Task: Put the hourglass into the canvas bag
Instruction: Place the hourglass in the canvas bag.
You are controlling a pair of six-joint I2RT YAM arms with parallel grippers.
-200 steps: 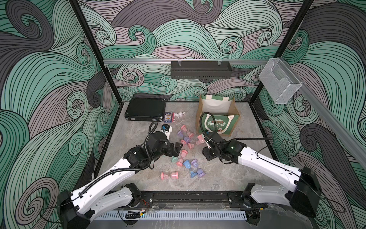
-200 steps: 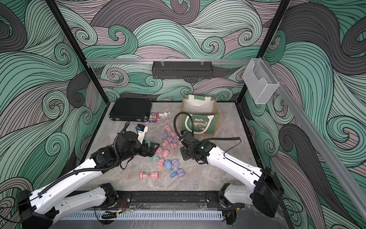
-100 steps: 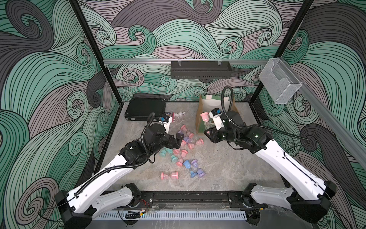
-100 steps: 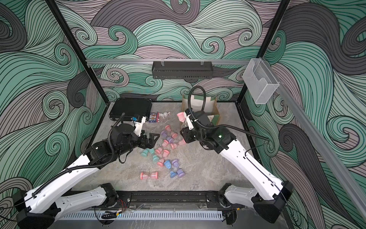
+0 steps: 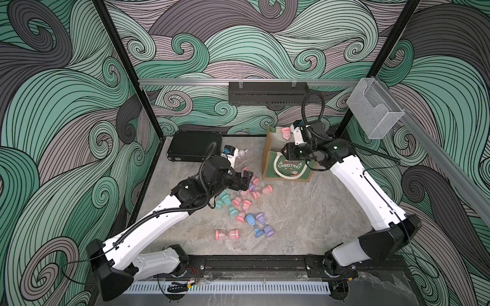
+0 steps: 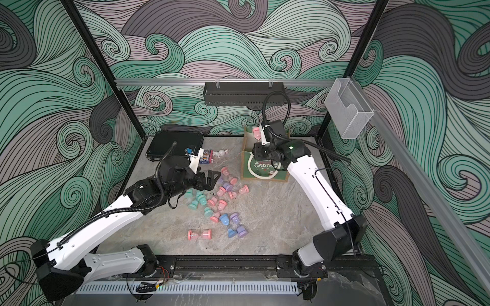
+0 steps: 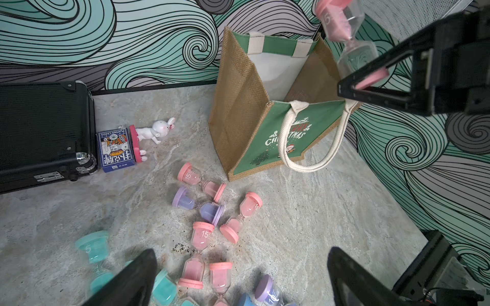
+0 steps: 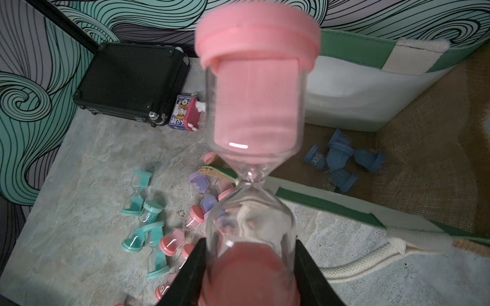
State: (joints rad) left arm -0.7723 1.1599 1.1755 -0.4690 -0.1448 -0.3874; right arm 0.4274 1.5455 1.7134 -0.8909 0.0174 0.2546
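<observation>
Two jaws of our right gripper (image 8: 249, 275) clamp the pink hourglass (image 8: 254, 106) by one cap, above the open canvas bag (image 5: 289, 169), where we see blue hourglasses (image 8: 342, 161) lying. Our left gripper (image 5: 245, 180) hangs wide, empty, over loose hourglasses (image 5: 246, 204) on the table (image 5: 305, 225).

The hourglass (image 8: 254, 119): clear, glossy bulbs, glass or plastic not distinguishable; pink caps of smooth, matt plastic. The bag (image 7: 238, 114): sides of coarse tan weave, rough; front of smooth green printed cloth; lining of plain cream cloth. Its handles (image 7: 310, 167): white braided rope. The case (image 7: 39, 124): black, fine-textured, matt, with bright metal corners. The surface (image 7: 318, 212): grey, marbled, matt. The rabbit (image 7: 156, 129): white, glossy. The card box (image 7: 115, 148): printed cardboard.
</observation>
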